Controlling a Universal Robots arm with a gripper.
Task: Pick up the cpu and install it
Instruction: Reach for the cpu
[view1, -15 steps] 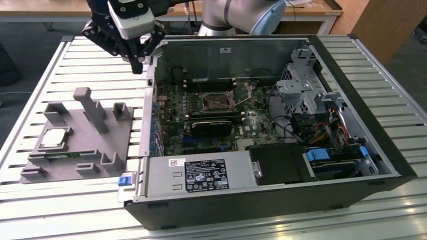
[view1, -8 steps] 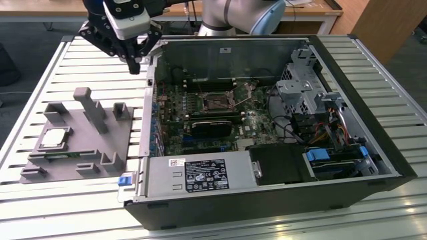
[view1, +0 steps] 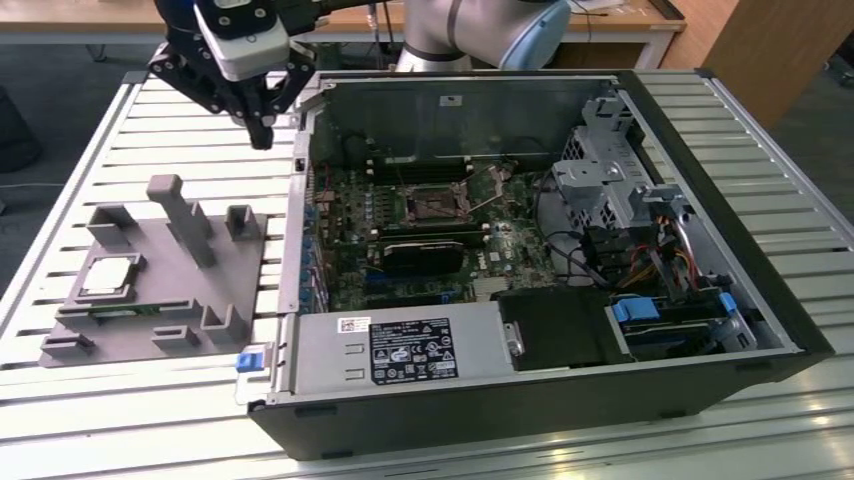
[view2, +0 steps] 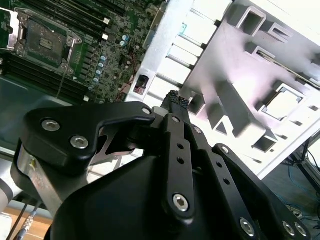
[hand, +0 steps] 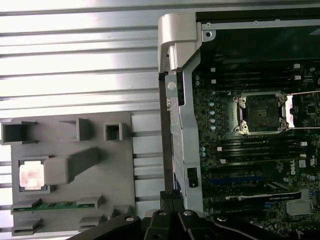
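- Gripper (view1: 263, 140) hangs above the slatted metal worktop (view1: 80, 130), near the far corner of the open computer case (view1: 747, 300), on the exterior view's left side of it.
- Gripper fingers are pressed together with nothing between them – closed and empty. Both wrist views show the ribbed tips meeting (view2: 175, 100) (hand: 170, 194).
- The cpu (view1: 110, 277) lies flat in a square pocket of the gray fixture tray (view1: 200, 300), which sits on the worktop just beside the case, at the exterior view's left.
- The cpu is well apart from the gripper, shiny top facing up. It is also seen in the first wrist view (hand: 31, 175) and in the second wrist view (view2: 285, 102).
- A tall gray post (view1: 183, 215) rises from the tray, next to the cpu's pocket.
- A green circuit strip (hand: 50, 205) rests in a slot of the tray, just beside the cpu.
- Inside the case the motherboard (view1: 400, 215) lies exposed – its square socket (view1: 430, 207) is empty, with the retaining frame swung open in the first wrist view (hand: 261, 114).
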